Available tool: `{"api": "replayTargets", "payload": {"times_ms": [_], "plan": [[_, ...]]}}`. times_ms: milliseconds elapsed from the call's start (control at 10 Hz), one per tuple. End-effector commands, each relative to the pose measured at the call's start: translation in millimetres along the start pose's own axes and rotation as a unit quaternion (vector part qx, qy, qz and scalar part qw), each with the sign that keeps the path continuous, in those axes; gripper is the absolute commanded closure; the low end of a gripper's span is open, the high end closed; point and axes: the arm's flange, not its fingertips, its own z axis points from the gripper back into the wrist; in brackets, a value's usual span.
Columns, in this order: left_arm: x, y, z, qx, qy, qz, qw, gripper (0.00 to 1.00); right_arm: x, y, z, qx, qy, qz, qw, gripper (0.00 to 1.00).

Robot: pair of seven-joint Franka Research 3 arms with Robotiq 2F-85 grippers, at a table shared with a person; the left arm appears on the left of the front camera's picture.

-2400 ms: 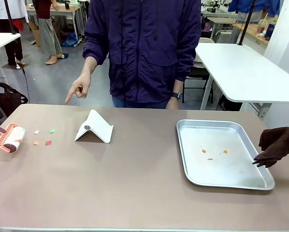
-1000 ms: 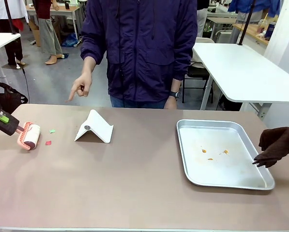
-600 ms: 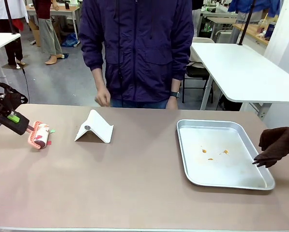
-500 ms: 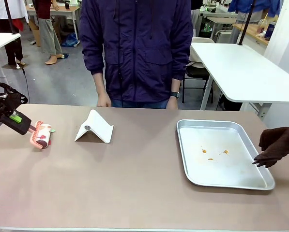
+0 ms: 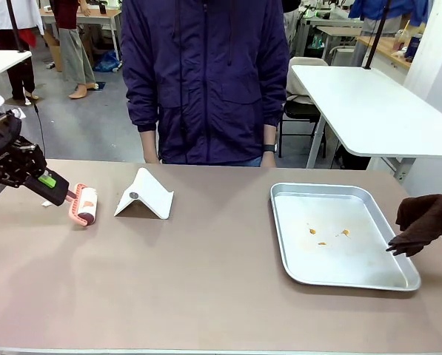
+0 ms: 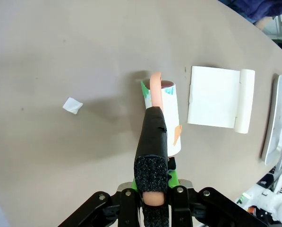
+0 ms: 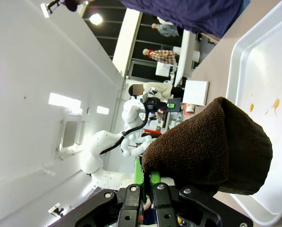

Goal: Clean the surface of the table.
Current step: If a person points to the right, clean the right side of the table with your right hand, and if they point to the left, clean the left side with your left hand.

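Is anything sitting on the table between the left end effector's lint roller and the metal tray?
Yes. The white folded stand lies on the brownish-taupe table close beside the pink-framed lint roller gripped by the left end effector, between it and the silver metal tray.

My front view is bright and even, lit softly from overhead. The table [image 5: 206, 296] is matte with no glare, and the stand [image 5: 148, 194] and roller [image 5: 86, 205] throw only faint shadows. The tray [image 5: 354, 260] carries a dull sheen. From my left wrist the roller's soft shadow falls to picture left, and the wide lens bends lines near the edges. From my right wrist a lamp [image 7: 96, 19] flares white, the wall [image 7: 32, 94] is washed pale, and the cloth [image 7: 216, 142] close up looks sharp and dark.
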Motion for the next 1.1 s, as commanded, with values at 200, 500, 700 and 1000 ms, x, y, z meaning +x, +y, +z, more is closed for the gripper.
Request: {"api": "replayTargets", "payload": {"times_ms": [200,500,700,1000], "plan": [[-9.5,8.0,-28.5,-0.002,0.049,-0.008,0.999,0.78,0.3,6.5,-0.7,-0.003,0.0,-0.003,1.0,1.0],[-22.0,14.2,33.6,-0.139,0.013,-0.065,0.988,0.78,0.3,6.5,-0.7,-0.003,0.0,-0.003,1.0,1.0],[-37.2,34.1,85.2,-0.221,-0.026,-0.084,0.971,0.78,0.3,6.5,-0.7,-0.003,0.0,-0.003,1.0,1.0],[-53.1,85.9,130.2,-0.262,-0.026,-0.066,0.963,0.78,0.3,6.5,-0.7,-0.003,0.0,-0.003,1.0,1.0]]}}
